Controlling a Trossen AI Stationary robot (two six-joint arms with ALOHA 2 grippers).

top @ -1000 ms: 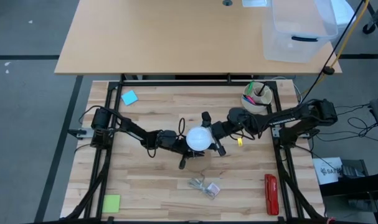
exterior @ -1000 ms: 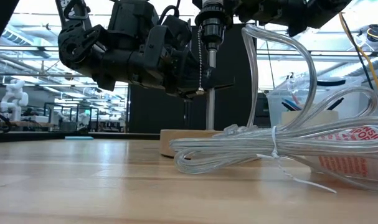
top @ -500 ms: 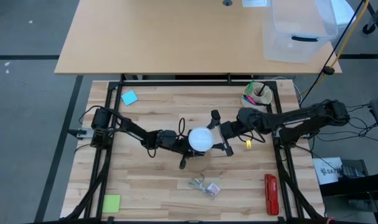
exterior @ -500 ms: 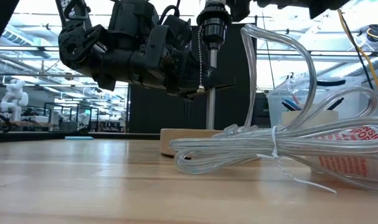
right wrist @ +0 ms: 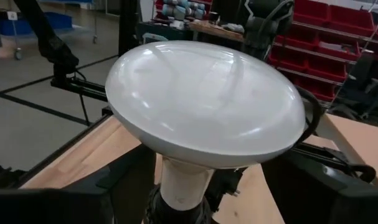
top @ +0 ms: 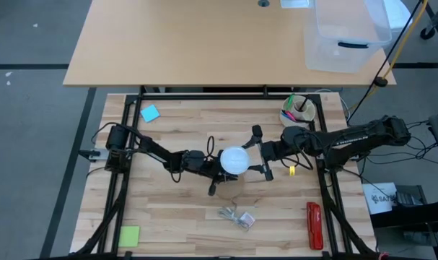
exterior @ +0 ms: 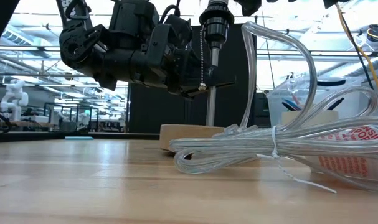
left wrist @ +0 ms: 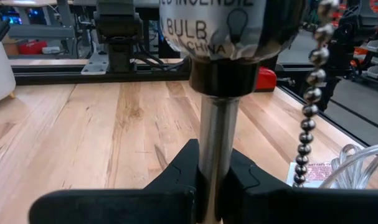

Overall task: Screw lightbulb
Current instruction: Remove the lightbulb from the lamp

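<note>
**Lightbulb on its stand, one gripper clamping the post, the other spread around the globe**

The white lightbulb (top: 234,160) sits upright in a black socket atop a metal post (left wrist: 217,152), mid-bench. The left gripper (left wrist: 208,180) reaches in low from the left, its fingers pinched narrow around the post just below the socket. A bead chain (left wrist: 309,118) hangs beside it. The right gripper (top: 259,152) stretches in level from the right, fingers spread wide on either side of the globe, not clearly touching it. Behind the right gripper stands a white cup (top: 296,114) holding coloured pens. A clear bin (top: 346,32) sits far beyond it on another table.
</note>
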